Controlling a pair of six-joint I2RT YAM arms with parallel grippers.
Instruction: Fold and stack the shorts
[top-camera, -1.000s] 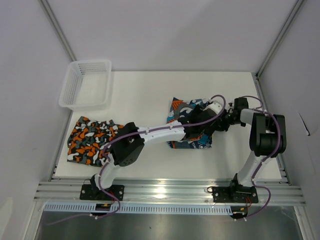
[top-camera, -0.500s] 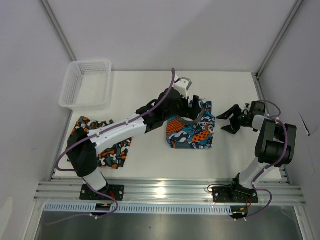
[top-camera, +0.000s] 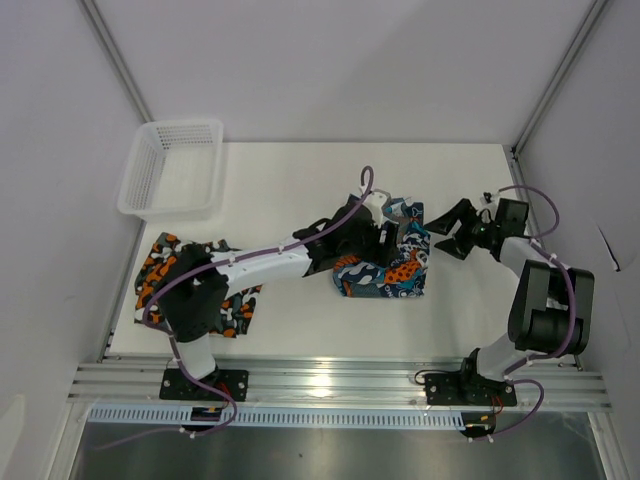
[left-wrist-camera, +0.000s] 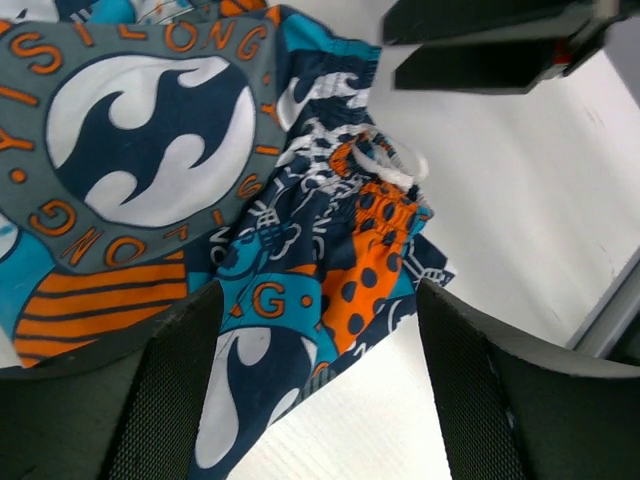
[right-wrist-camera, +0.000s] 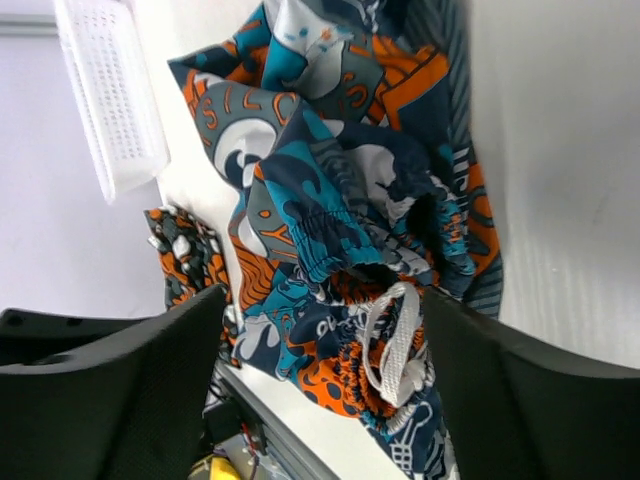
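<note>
End effectors, left (top-camera: 385, 233) and right (top-camera: 438, 238), both gape empty; you have graphic shorts (top-camera: 400, 276) roughly folded, rumpled; camouflage shorts (top-camera: 165, 275) lie apart, unstacked.

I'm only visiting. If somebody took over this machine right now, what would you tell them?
Left gripper: open, empty, over the graphic shorts.
Right gripper: open, empty, just right of those shorts.
Graphic shorts: centre of the table, bunched, waistband rumpled.
Camo shorts: near left edge, lying flat, partly under the left arm, apart from the other pair.
Done: nothing stacked yet.
Left: neaten the graphic pair's fold, then stack the two.
</note>
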